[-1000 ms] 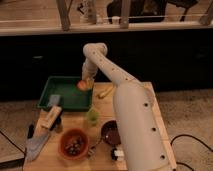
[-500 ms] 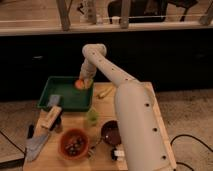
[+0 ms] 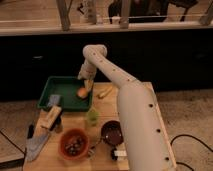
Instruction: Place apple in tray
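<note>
The apple (image 3: pixel 81 93), small and orange-red, lies on the floor of the dark green tray (image 3: pixel 61 83), near its right rim. My gripper (image 3: pixel 86 85) hangs just above the apple, over the tray's right side. It is open and the fruit sits at its tip rather than between its jaws. The long white arm reaches to it from the lower right.
A blue-grey pad (image 3: pixel 54 100) lies in the tray's front left. A yellow banana-like piece (image 3: pixel 105 91) is right of the tray. In front stand a green cup (image 3: pixel 92 116), an orange bowl (image 3: pixel 74 142), a dark brown bowl (image 3: pixel 112 132) and a tan packet (image 3: pixel 51 118).
The apple has dropped from the gripper's hold to the tray floor, a little lower than before. The gripper has opened and stayed over the tray.
</note>
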You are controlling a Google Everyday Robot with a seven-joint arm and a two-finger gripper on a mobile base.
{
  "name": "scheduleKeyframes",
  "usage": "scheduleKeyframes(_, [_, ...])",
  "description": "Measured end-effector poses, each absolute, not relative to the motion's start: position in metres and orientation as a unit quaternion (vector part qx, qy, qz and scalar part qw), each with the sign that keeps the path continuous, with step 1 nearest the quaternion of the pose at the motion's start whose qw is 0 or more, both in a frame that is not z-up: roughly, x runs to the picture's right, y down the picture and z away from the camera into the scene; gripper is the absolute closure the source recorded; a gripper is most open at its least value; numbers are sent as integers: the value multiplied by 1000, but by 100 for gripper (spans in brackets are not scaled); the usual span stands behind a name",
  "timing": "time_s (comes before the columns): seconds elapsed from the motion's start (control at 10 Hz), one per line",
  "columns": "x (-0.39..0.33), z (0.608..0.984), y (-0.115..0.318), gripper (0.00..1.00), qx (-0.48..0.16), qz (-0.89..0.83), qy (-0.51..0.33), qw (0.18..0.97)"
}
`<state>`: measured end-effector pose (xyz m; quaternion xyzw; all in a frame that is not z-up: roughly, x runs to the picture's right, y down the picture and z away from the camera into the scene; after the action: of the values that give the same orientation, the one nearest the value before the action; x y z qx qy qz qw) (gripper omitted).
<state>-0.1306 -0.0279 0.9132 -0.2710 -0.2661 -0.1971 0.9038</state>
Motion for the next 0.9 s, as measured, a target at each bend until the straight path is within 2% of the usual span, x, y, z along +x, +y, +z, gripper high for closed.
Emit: scheduleKeyframes(0.9, [-126, 908, -30, 20, -272, -206, -278, 898])
